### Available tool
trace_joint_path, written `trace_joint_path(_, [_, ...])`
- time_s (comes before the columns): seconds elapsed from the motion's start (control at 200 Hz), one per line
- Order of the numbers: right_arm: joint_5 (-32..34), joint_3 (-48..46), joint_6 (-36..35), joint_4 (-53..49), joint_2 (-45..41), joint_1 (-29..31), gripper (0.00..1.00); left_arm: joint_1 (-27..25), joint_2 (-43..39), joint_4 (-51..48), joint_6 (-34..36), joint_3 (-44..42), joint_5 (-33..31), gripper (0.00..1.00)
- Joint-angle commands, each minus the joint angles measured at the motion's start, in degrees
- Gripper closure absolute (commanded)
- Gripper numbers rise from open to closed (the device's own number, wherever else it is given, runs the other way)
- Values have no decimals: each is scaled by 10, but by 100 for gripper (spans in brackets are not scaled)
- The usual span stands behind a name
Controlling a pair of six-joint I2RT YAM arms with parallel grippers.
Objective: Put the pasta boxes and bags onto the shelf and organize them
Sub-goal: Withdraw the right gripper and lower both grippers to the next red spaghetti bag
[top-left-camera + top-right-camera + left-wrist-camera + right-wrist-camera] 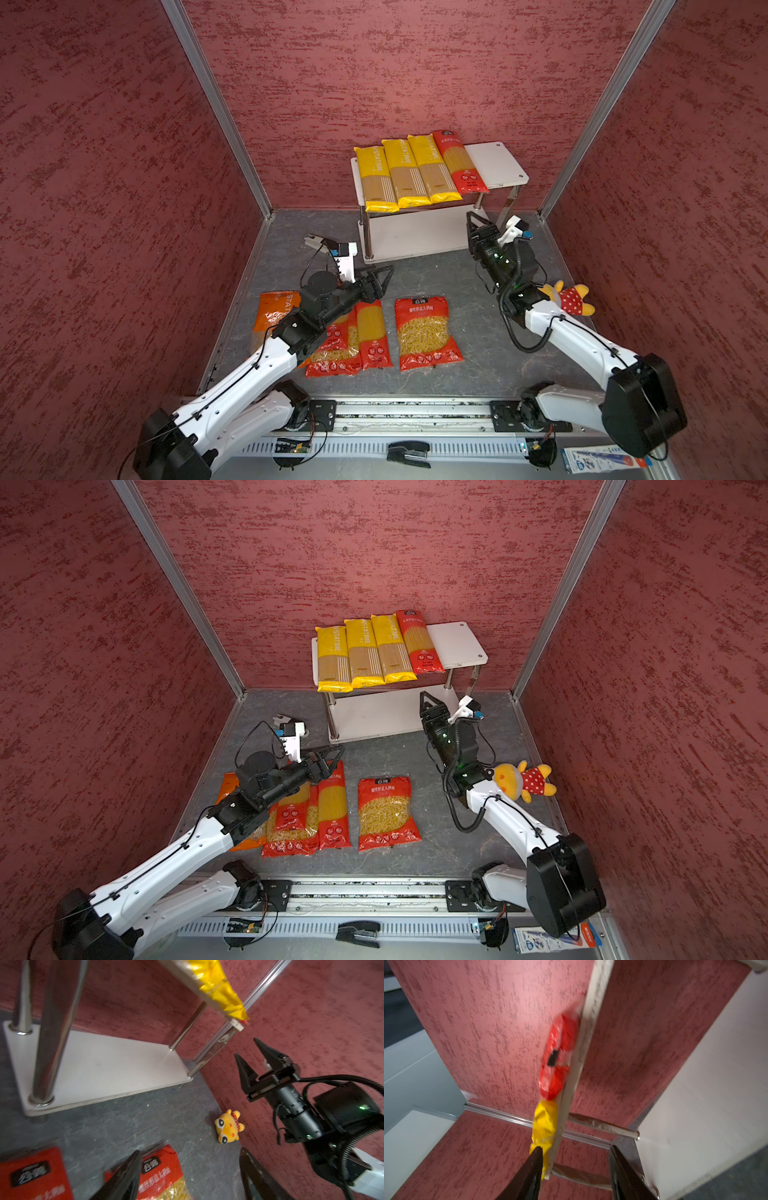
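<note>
- L gripper [386, 283]: jaws apart, empty, hovers over far ends of the loose packs.
- R gripper [478, 221]: jaws apart, empty, just in front of the shelf's right posts.
- Key relation: long red spag pack [374, 332] lies just robot-ward of L gripper. Long axis runs front-to-back, pointing at shelf. L arm much nearer than R.
- Looks like a 2nd long red pack [293, 808] on top of wide red bag [332, 357], partly under L arm.
- Other wide red bag [428, 332] sits btwn arms; orange bag [270, 311] under L arm.
- shelf [498, 162]: top tier holds 3 yellow spag packs [399, 174] + shelved red pack [459, 162] side by side, front ends overhang, bare strip at right. Low tier bare.
</note>
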Motion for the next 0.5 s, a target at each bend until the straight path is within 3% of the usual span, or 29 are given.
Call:
trace_joint_path(0.0, [-1,-33,-53,-61,-6,54,50,13,-8,-162,5,-3,-75,27])
trace_joint_path(0.185, [-17,-53,-89,-77,55,136,52,54,-22,-261,-14,-21,-77,27])
trace_joint_path(0.326, [-64,-7,-107,-101,160,180,55,85,-26,-252,-26,-39,-51,27])
trace_joint_path(0.496, [-103,63,-131,-102,267,225,56,86,19,-220,-31,-30,-24,28])
